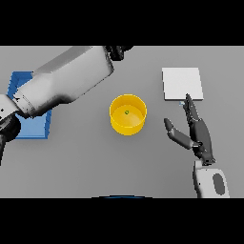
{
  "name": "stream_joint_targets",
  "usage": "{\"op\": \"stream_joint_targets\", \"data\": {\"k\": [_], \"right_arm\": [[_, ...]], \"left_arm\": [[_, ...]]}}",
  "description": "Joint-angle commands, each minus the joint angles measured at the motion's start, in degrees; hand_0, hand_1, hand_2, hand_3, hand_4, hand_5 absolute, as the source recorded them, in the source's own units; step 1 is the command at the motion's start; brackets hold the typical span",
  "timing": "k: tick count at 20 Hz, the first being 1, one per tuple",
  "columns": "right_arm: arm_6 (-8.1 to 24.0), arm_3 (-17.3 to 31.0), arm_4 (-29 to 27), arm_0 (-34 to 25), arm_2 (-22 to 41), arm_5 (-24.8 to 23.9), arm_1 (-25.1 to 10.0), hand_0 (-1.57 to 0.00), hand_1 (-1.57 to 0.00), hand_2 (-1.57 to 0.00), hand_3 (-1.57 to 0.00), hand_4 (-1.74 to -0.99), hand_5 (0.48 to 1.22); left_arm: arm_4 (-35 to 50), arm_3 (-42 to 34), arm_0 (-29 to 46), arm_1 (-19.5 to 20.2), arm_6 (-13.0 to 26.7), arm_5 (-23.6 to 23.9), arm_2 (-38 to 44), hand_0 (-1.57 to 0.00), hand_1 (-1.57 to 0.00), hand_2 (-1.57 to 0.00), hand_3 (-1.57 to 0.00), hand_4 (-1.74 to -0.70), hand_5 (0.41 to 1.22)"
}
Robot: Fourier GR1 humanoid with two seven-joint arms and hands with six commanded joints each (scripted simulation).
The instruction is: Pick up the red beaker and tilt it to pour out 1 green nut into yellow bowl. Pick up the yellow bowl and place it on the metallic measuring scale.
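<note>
Head view: we are seeing the yellow bowl (127,115) sitting mid-table, holding a green nut (127,112). Right of the bowl, our right hand (199,135) is resting with fingers straight, beneath the scale (182,83). Our left hand (118,51) is reaching beyond the bowl; grip indiscernible.

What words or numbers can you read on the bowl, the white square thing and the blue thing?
None: no words, numbers or signs can be read anywhere.
Yellow bowl: plain, only a small green nut inside.
White scale: blank top.
Blue tray: plain, partly hidden by the left arm.
Right hand: dark, no markings.
</note>
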Motion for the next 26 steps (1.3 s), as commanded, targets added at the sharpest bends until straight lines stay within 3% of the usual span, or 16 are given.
{"op": "stream_joint_targets", "data": {"k": [1,5,7,11,13,17,19,22,23,26], "right_arm": [[0.0,0.6,0.4,0.0,-0.1,-0.1,-0.3,0.00,0.00,0.00,0.00,-1.241,0.626],[-0.2,1.4,-0.1,-0.9,-0.3,0.4,-0.5,0.00,0.00,0.00,0.00,-1.274,0.642],[-0.8,0.5,-0.1,0.2,-0.1,0.8,-1.2,0.00,0.00,0.00,0.00,-1.292,0.645],[-1.1,0.8,0.5,-1.2,0.4,1.2,-1.8,0.00,0.00,0.00,0.00,-1.312,0.653],[-1.9,1.7,2.0,-1.6,1.0,0.8,-1.9,0.00,0.00,0.00,0.00,-1.304,0.653],[-1.4,1.4,1.4,-1.8,0.7,0.6,-1.7,0.00,0.00,0.00,0.00,-1.286,0.649],[-0.3,2.0,0.7,-2.3,0.9,1.2,-1.3,0.00,0.00,0.00,0.00,-1.276,0.654],[-1.6,2.8,1.0,-2.1,0.9,1.4,-1.4,0.00,0.00,0.00,0.00,-1.285,0.663],[-1.7,3.2,1.6,-2.6,1.1,1.1,-1.5,0.00,0.00,0.00,0.00,-1.293,0.667],[-2.3,2.6,1.2,-1.8,1.0,1.5,-2.0,0.00,0.00,0.00,0.00,-1.303,0.682]], "left_arm": [[0.6,1.1,-1.2,0.6,-0.6,1.6,0.9,-1.57,-1.42,-1.41,-1.28,-1.63,1.205],[6.2,10.3,-7.7,3.2,1.0,2.0,7.5,-1.57,-1.51,-1.50,-1.45,-1.54,1.214],[14.2,16.3,-8.0,7.0,3.7,1.9,15.5,-1.57,-1.53,-1.53,-1.45,-1.61,1.217],[27.6,23.9,-3.9,12.4,6.3,6.3,26.1,-1.57,-1.55,-1.55,-1.42,-1.69,1.219],[31.9,24.4,-1.6,14.6,6.8,9.7,28.5,-1.57,-1.56,-1.56,-1.40,-1.71,1.220],[40.3,24.3,5.0,18.4,12.7,15.3,32.7,-1.57,-1.57,-1.57,-1.41,-1.73,1.221],[43.4,23.6,9.0,19.1,15.1,18.1,33.5,-1.57,-1.57,-1.57,-1.44,-1.73,1.221],[49.6,22.1,15.7,20.4,19.1,20.1,35.8,-1.57,-1.57,-1.57,-1.50,-1.74,1.221],[51.5,21.5,18.2,20.4,19.5,21.4,36.3,-1.57,-1.57,-1.57,-1.44,-1.74,1.221],[57.1,17.4,24.8,20.4,22.4,24.9,37.8,-1.57,-1.57,-1.57,-1.45,-1.74,1.221]]}}
